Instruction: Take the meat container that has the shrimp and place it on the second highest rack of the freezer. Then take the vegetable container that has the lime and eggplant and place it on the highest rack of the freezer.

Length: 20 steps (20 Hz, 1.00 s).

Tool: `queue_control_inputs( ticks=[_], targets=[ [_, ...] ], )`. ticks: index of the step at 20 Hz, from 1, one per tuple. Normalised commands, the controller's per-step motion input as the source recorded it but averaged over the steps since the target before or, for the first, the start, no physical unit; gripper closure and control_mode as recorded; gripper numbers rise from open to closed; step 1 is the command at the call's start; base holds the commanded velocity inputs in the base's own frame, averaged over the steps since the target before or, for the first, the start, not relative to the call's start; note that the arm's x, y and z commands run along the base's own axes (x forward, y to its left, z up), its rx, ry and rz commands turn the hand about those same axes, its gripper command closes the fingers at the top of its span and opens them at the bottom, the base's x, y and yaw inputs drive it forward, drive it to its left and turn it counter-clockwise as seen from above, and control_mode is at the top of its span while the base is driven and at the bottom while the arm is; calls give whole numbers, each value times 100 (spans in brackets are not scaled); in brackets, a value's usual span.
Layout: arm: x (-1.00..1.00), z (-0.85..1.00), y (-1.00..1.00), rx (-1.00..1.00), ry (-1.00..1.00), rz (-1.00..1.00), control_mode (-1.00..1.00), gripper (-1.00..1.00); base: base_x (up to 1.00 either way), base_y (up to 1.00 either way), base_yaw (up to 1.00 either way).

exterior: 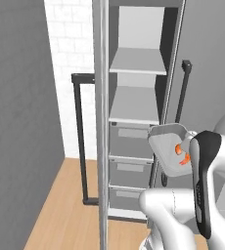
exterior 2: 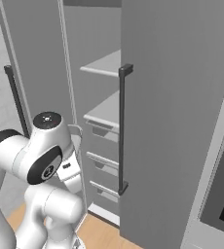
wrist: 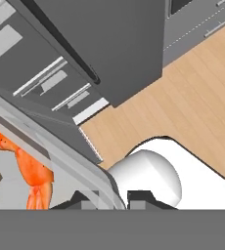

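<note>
The meat container (exterior: pixel 166 145) is a pale grey tray that hangs tilted in front of the freezer's (exterior: pixel 130 168) drawer fronts. The orange shrimp (exterior: pixel 182 155) lies inside it and looms large in the hand view (wrist: pixel 29 168). My gripper (wrist: pixel 112 199) is shut on the tray's rim (wrist: pixel 60 151), at its right side in the left base view. The tray sits just below and to the right of the second highest rack (exterior: pixel 134 105). The highest rack (exterior: pixel 138 61) is bare above it. The vegetable container, lime and eggplant are out of view.
The freezer's left door edge (exterior: pixel 101 122) and its dark bar handle (exterior: pixel 80 141) stand close on the left. The right door (exterior 2: pixel 172 121) with its handle (exterior 2: pixel 122 129) hems in the other side. A black oven (exterior 2: pixel 223 194) is at far right. Wooden floor (exterior: pixel 60 210) lies below.
</note>
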Motion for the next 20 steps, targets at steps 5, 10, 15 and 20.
queue_control_inputs(
  ticks=[5,10,15,20],
  targets=[
    [0,0,0,0,0,0,100,100,19,-42,0],
    [0,0,0,0,0,0,100,100,42,-26,0],
    [0,0,0,0,0,0,100,100,43,-5,-2],
    [0,0,0,0,0,0,100,100,39,0,-1]
  ],
)
